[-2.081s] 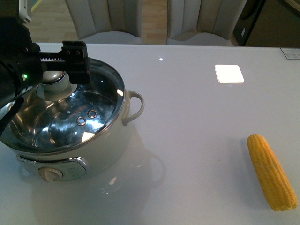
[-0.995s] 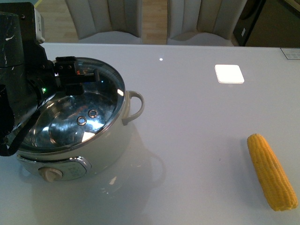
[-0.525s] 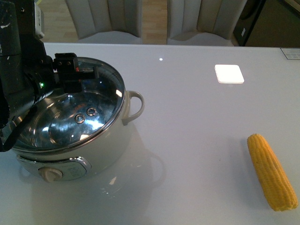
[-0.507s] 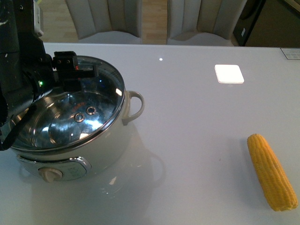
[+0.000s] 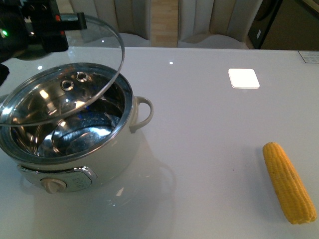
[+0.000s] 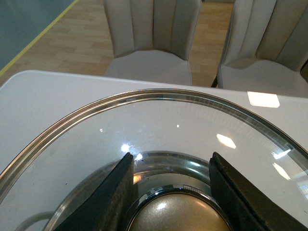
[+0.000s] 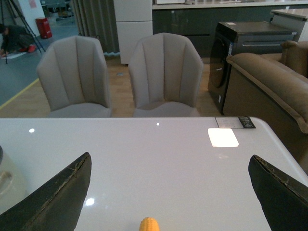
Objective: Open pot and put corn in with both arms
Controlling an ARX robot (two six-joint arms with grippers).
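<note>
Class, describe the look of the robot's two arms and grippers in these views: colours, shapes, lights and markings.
The left arm is black and boxy, with a small green light and a red mark. The left gripper has two flat black fingers. The right gripper has two black tapering fingers, pale-scuffed along their edges.

The pot point(image 5: 75, 149) stands on the table point(image 5: 209, 124) at its left side, near the front edge. The lid point(image 5: 65, 94) is tilted above the pot's opening, its far edge raised and its near edge low over the rim. The knob point(image 6: 178, 216) of the lid sits between the fingers of the left gripper point(image 6: 175, 192), over the pot's far side. The corn point(image 5: 289, 181) lies on the table at the right, well apart from the pot. Two chairs point(image 5: 212, 22) stand behind the table
</note>
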